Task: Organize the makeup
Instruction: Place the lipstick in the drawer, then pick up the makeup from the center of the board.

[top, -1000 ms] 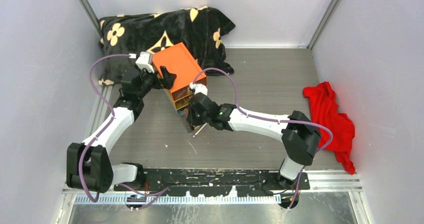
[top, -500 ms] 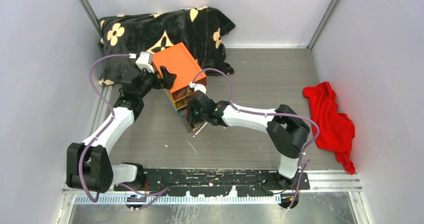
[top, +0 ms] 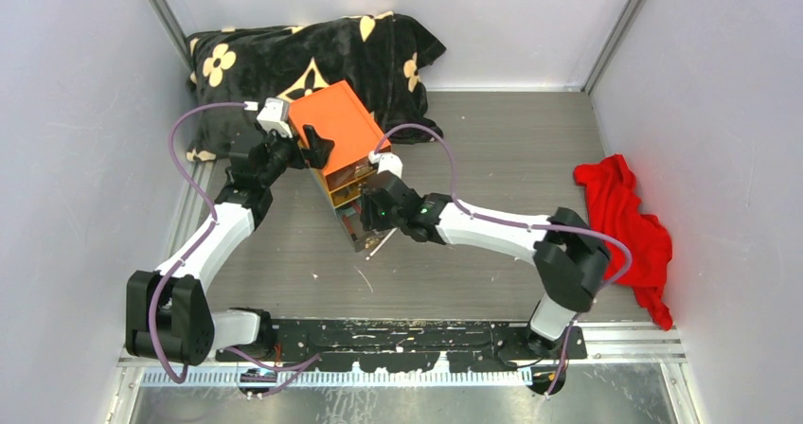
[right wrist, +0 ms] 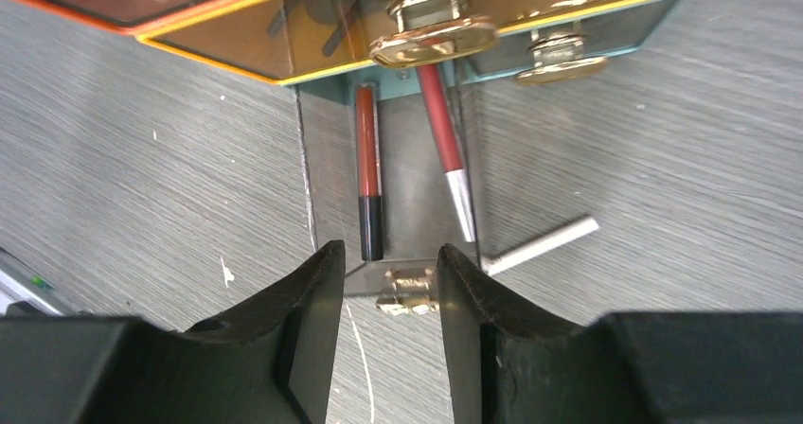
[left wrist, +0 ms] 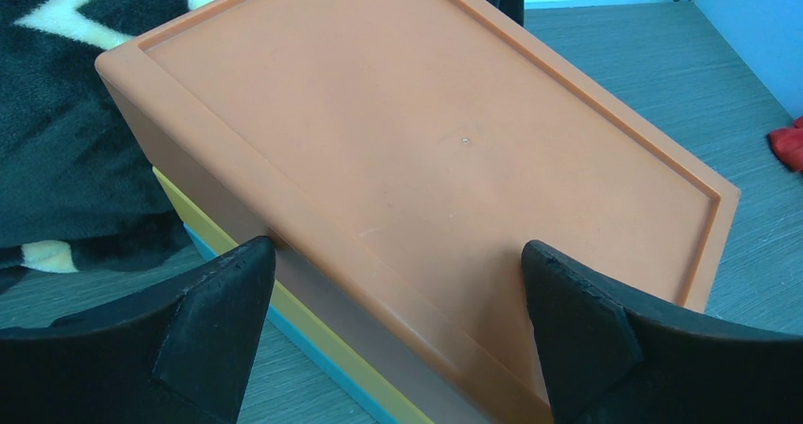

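Observation:
The orange box (top: 336,126) with clear drawers stands at the back left; its bottom drawer (right wrist: 402,192) is pulled out. In the drawer lie a red tube with a black cap (right wrist: 368,173) and a red pencil with a silver tip (right wrist: 445,140). A white stick (right wrist: 542,244) lies on the table beside the drawer. My right gripper (right wrist: 388,263) is open, its jaws above the open drawer. My left gripper (left wrist: 398,254) is wide open over the box's top (left wrist: 426,140), one finger at its side. The compacts are out of view.
A black flowered blanket (top: 303,50) lies behind the box. A red cloth (top: 625,216) lies at the right wall. Two more gold handles (right wrist: 433,41) show on the upper drawers. Walls close in the table on three sides.
My right wrist has shifted slightly to the right at the drawer front, and its elbow has swung. The box and the left arm have not moved.

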Controlling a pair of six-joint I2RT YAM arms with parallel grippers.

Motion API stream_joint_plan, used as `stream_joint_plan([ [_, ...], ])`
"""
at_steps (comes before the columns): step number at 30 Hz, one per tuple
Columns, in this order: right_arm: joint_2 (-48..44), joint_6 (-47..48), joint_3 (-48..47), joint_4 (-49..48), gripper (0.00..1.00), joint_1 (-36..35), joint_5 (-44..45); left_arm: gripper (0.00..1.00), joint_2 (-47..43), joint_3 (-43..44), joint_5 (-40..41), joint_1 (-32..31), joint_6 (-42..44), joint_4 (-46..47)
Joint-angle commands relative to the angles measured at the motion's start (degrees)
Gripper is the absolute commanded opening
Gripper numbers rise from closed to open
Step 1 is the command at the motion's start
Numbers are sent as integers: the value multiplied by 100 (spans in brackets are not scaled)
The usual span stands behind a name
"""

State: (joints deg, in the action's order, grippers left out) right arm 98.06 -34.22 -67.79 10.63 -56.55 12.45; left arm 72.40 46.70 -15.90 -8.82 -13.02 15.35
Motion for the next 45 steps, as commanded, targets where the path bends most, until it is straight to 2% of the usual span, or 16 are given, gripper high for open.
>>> stream_joint_plan([
  [1, -996, 169, 202, 28, 47, -100, 842, 100, 102, -179, -73, -59, 336, -921],
  [7, -1231, -130, 370, 696, 46, -97, 1409, 100, 157, -174, -89, -53, 335, -911],
  [14, -751, -1365, 638, 1281, 46, -90, 2213, 100, 124, -178, -120, -59, 338, -896],
  [16, -631, -1817, 719, 1396, 55, -92, 2338, 100, 117, -186, -135, -54, 328, -881],
  [18, -507, -2162, 792, 1386, 58, -54, 2325, 100, 115, -208, -152, -58, 311, -860],
  [23, -172, -2567, 711, 1216, 56, -40, 2292, 100, 81, -271, -159, -59, 291, -808],
  [29, 279, -2838, 235, 1231, 54, -32, 2400, 100, 81, -285, -212, -59, 257, -788],
  [33, 443, -2971, 170, 972, 54, -34, 2339, 100, 81, -301, -251, -58, 230, -745],
  [45, 958, -3368, -136, 1192, 49, -36, 2387, 100, 77, -301, -276, -56, 221, -753],
])
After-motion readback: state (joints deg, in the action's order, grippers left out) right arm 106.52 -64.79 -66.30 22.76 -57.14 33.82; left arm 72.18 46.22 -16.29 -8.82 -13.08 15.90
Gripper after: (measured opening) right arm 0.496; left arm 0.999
